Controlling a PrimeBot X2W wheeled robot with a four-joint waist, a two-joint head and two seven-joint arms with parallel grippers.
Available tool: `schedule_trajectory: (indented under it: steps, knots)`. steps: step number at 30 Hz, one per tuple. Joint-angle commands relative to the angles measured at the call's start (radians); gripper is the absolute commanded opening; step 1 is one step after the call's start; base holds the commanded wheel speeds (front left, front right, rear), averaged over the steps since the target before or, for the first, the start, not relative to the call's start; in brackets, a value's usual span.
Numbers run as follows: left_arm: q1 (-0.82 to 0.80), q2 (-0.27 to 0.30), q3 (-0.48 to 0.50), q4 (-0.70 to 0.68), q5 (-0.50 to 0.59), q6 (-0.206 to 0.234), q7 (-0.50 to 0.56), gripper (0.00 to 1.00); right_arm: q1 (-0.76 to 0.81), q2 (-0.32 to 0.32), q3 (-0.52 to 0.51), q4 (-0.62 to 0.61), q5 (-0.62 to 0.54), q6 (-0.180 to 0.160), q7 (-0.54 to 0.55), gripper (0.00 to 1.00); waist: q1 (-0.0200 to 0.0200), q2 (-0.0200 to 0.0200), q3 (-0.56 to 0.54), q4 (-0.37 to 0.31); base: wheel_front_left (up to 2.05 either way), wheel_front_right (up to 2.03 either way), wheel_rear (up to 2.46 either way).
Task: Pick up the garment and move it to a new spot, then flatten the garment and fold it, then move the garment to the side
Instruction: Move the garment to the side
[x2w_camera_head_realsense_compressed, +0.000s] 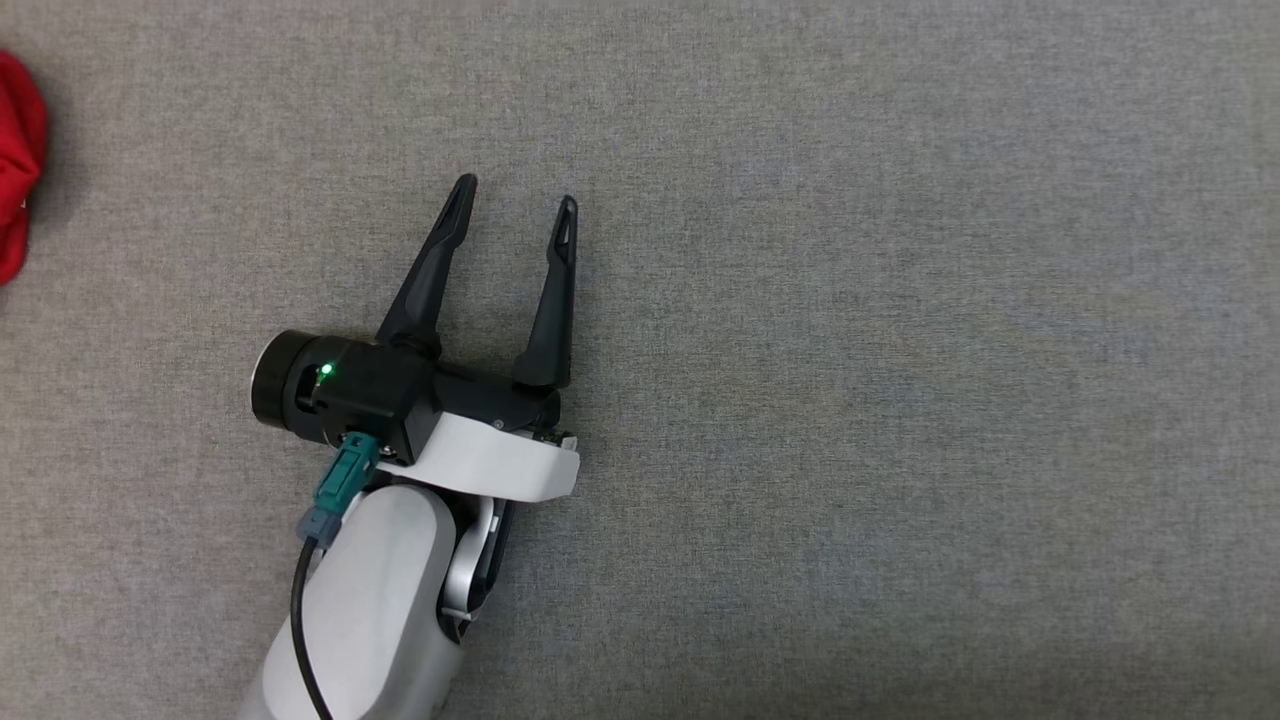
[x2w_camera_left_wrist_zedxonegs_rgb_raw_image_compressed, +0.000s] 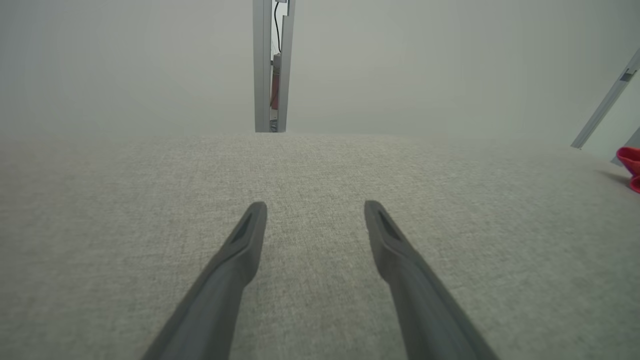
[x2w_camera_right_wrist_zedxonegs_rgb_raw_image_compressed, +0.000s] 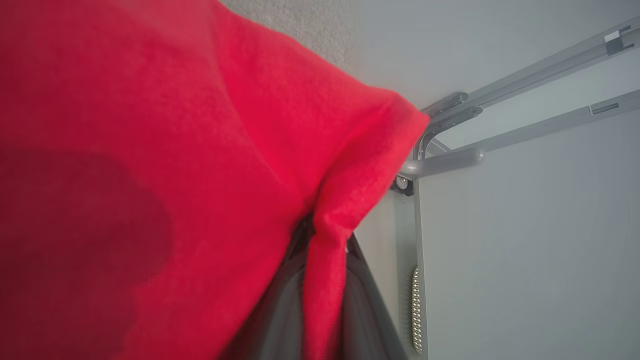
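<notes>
since the right gripper (x2w_camera_right_wrist_zedxonegs_rgb_raw_image_compressed: 325, 242) is clamped on a fold of the red garment (x2w_camera_right_wrist_zedxonegs_rgb_raw_image_compressed: 150, 150), lift it clear before carrying; the left gripper (x2w_camera_head_realsense_compressed: 517, 195) hangs wide open, empty.

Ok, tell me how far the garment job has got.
Done: the right gripper is shut on a fold of the red garment. In hand: carrying it to a new spot. Still to do: flattening, folding and setting it aside; the left gripper hangs open and empty over the grey cloth surface.
</notes>
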Motion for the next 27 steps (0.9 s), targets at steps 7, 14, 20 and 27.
schedule_trajectory:
  steps: [7,14,20,27]
  knots:
    - [-0.009,0.006,-0.003,0.02,-0.004,0.008,0.002,1.0,-0.055,0.061,-0.082,0.095,-0.144,-0.001,-0.027,0.0,0.0,0.0,0.02,0.013,0.0,0.0,0.0]
    - [0.004,0.006,0.005,0.031,-0.011,0.009,0.002,1.0,-0.081,0.106,-0.14,0.123,-0.235,0.001,-0.047,1.0,0.0,0.0,-0.01,0.015,0.0,0.0,0.0]
    - [0.021,0.004,0.0,0.035,-0.026,0.009,0.001,1.0,-0.099,0.118,-0.175,0.092,-0.315,-0.001,-0.054,1.0,0.0,0.0,-0.08,0.016,0.0,0.0,0.0]
    - [0.059,0.004,0.008,0.045,-0.036,0.011,0.001,1.0,-0.095,0.153,-0.191,0.02,-0.388,-0.001,-0.028,1.0,0.0,0.0,-0.18,0.017,0.0,0.0,0.0]
